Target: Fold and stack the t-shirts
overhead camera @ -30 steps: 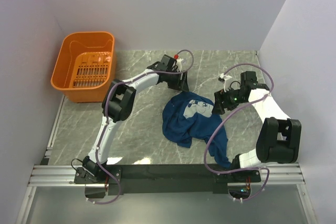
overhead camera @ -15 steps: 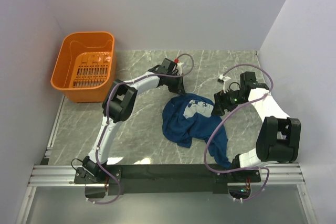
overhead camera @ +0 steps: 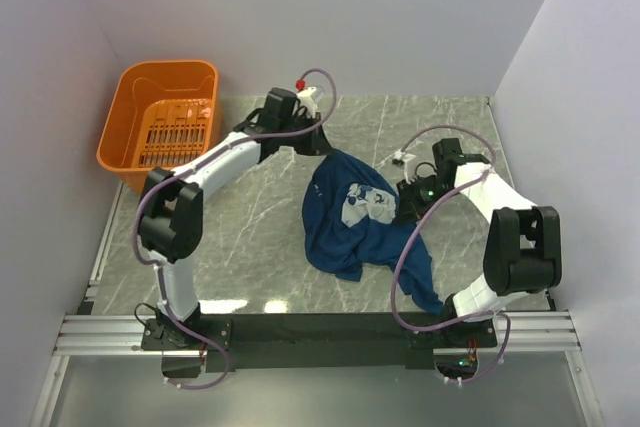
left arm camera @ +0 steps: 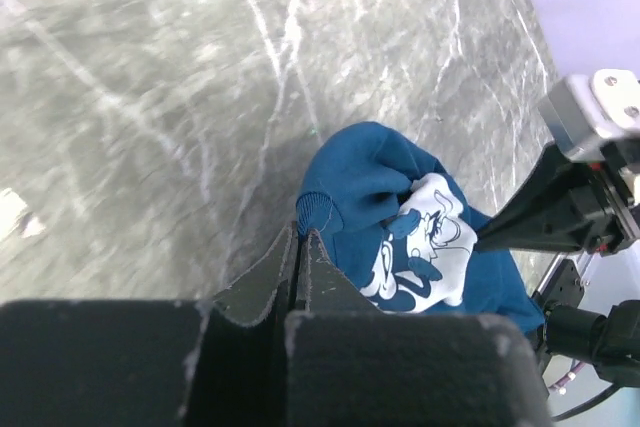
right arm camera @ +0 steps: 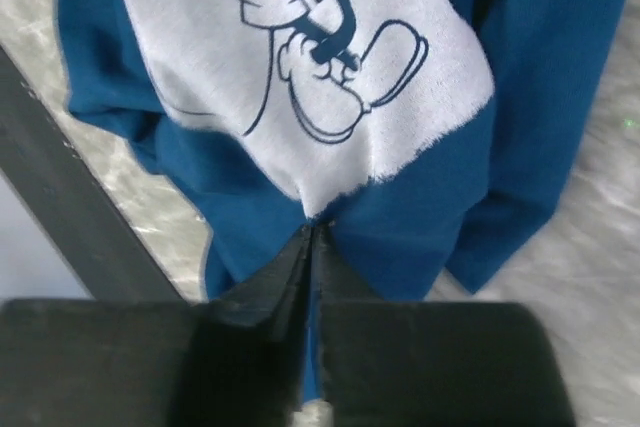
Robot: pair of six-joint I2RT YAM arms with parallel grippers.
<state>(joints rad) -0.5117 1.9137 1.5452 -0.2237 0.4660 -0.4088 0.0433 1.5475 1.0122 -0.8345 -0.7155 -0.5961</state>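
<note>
One dark blue t-shirt (overhead camera: 350, 235) lies crumpled at the middle of the marble table, its white cartoon print (overhead camera: 362, 203) facing up. My left gripper (overhead camera: 328, 150) is at the shirt's far corner, shut with a hemmed blue edge (left arm camera: 318, 209) pinched at its tips (left arm camera: 303, 232). On the shirt's right side my right gripper (overhead camera: 398, 207) has its jaws pressed together (right arm camera: 313, 232) on a fold just below the print (right arm camera: 300, 57), with blue cloth showing between the fingers. The near tail of the shirt (overhead camera: 425, 292) trails toward the right arm's base.
An orange slatted basket (overhead camera: 160, 127) stands at the far left corner of the table. Grey walls close in the back and both sides. The right arm's black body (left arm camera: 570, 217) shows beyond the shirt in the left wrist view. A black rail (overhead camera: 320, 332) runs along the near edge.
The left gripper closed on the shirt's far edge and pulled it back and left as the arm swung out. The right gripper closed on the shirt beside the print.
</note>
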